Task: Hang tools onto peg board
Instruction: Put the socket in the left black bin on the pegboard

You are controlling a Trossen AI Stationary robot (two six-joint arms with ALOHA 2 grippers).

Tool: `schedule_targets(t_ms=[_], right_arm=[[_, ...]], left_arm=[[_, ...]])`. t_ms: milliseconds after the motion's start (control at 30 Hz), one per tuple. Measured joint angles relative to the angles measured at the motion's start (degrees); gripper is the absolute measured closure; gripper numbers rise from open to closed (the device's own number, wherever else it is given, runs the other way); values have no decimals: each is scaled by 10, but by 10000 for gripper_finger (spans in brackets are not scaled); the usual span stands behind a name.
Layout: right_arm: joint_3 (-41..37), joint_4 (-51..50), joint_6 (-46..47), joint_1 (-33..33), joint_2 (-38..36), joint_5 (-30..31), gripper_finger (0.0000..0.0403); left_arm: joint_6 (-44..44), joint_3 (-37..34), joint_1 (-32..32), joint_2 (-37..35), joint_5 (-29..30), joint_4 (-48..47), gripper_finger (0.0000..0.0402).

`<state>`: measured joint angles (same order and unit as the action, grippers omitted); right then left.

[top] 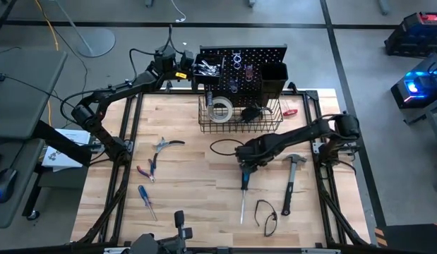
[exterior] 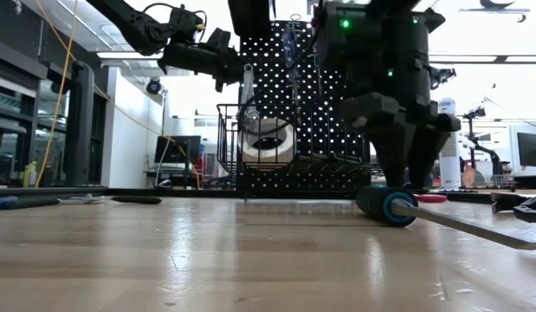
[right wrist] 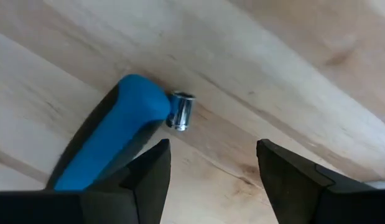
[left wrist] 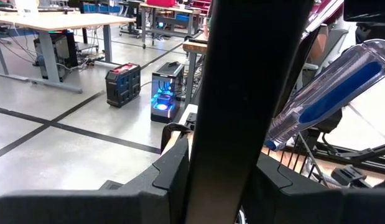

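The peg board (top: 246, 67) stands upright at the far edge of the tabletop (top: 197, 204), with a wire basket (top: 239, 116) hung on its front. A white tape roll (top: 219, 109) sits in the left part of that basket, and there's a black bin (top: 273, 77) on the right side of the board.

The big blue-handled screwdriver (top: 243, 190) lies on the tabletop near the middle, handle toward the board, shaft pointing to the near edge. The right gripper (top: 245, 167) is down right over the handle end; in the right wrist view its jaws stand wide open, with the blue handle (right wrist: 117, 137) just beside one finger (right wrist: 142, 180) and nothing actually gripped.

The left gripper (top: 184, 67) is up at the board's upper left corner. Its jaws are closed partway on a black panel; a clear screwdriver with a blue core (left wrist: 332, 93) is seen in the left wrist view sticking out at an angle past it.

The other tools are spread around the tabletop: a black-handled hammer (top: 292, 180) to the right of the big screwdriver, red-handled pliers (top: 147, 169) on the left, silver pliers (top: 165, 144) just beyond them, and a small blue screwdriver (top: 146, 201) nearer the front left. A black cable loop (top: 222, 148) lies in front of the basket, and another dark loop (top: 267, 215) sits at the near right.
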<state>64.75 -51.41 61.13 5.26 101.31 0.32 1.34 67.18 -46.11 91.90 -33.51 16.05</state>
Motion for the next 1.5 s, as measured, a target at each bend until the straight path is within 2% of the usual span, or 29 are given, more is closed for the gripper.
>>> schedule_targets(t_ms=[267,567,800,967,1133,1167,1400,1500], right_arm=[[0,64,1,9,35,-21,179],[0,67,-7,-13,39,20,179],[4,84,-30,-25,86,-25,185],[5,77,-8,-22,99,-35,231],[6,49,-19,-10,100,-63,361],[9,39,-27,-7,100,-70,372],[76,-76,-83,17,92,-68,372],[136,-103,-85,37,42,-16,372]], left_arm=[[-1,0,0,0,2,0,293],[-1,0,0,0,3,0,293],[0,0,0,0,4,-1,293],[-1,0,0,0,6,-3,293],[-1,0,0,0,9,-3,293],[-1,0,1,0,10,-3,293],[-5,0,1,0,12,-3,293],[-5,0,1,0,13,-3,293]])
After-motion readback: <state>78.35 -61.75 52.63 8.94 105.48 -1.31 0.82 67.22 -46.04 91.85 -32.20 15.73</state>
